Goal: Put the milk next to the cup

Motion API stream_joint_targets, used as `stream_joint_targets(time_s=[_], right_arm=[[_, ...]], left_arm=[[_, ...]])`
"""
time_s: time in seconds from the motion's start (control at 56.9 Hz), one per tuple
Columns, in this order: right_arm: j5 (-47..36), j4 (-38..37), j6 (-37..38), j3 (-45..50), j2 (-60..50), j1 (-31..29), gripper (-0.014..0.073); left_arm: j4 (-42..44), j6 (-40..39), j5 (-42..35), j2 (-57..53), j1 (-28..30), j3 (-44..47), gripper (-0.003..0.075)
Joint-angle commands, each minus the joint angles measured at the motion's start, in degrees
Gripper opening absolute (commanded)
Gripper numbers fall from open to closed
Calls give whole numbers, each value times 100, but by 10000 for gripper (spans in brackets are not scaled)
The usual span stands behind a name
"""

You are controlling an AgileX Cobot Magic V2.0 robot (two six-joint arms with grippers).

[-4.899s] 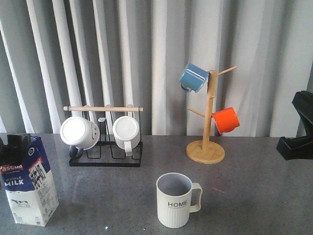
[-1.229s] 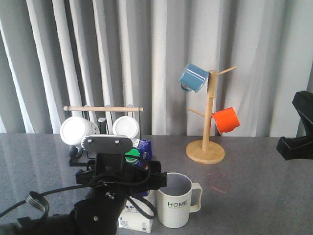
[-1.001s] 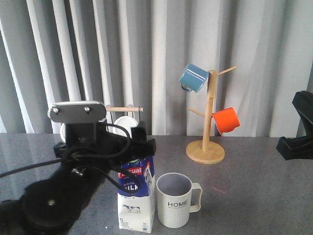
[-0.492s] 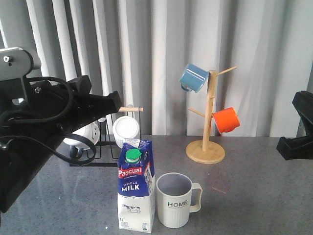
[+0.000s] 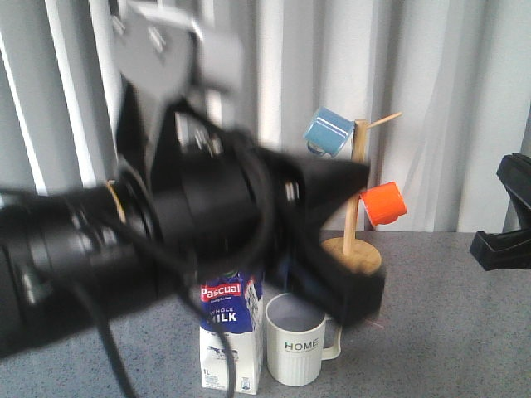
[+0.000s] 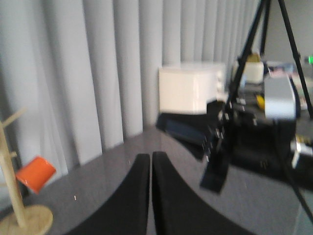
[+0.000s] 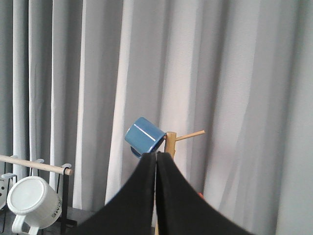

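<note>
milk (image 5: 231,332): I see a boxy printed carton, upright, just beside cup (image 5: 296,348)
cup: ribbed ceramic mug
left gripper (image 6: 150,169): fingers together, empty
right gripper (image 7: 156,166): fingers together, empty

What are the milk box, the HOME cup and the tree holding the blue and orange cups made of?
The tall blue-and-white milk carton looks like printed, coated cardboard: flat faces, sharp folded edges. The pale ribbed HOME mug seems glazed ceramic, with a thick rim and soft sheen. The tan mug tree looks like bare wood or bamboo, matte with peg branches.
</note>
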Motion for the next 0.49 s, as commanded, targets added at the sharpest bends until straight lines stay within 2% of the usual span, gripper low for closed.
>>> stream_joint_targets(time_s=[0.0, 0.123, 0.211, 0.299, 0.474], right_arm=[[-406, -10, -32, -178, -80, -20, -8], [-406, -10, -32, -178, -80, -6, -8], [-406, -10, -32, -178, -80, -6, -8], [-406, -10, -32, -178, -80, -6, -8], [-406, -10, -32, -178, -80, -6, -8]], left_arm=[[910, -845, 217, -226, -8, 239, -7], [2679, -2855, -241, -603, 97, 1388, -7], [3148, -3581, -871, -1103, 400, 2355, -7], [2992, -3541, -1553, -1735, 867, 3414, -7], [2456, -2629, -2743, -3041, 2034, 5074, -7]])
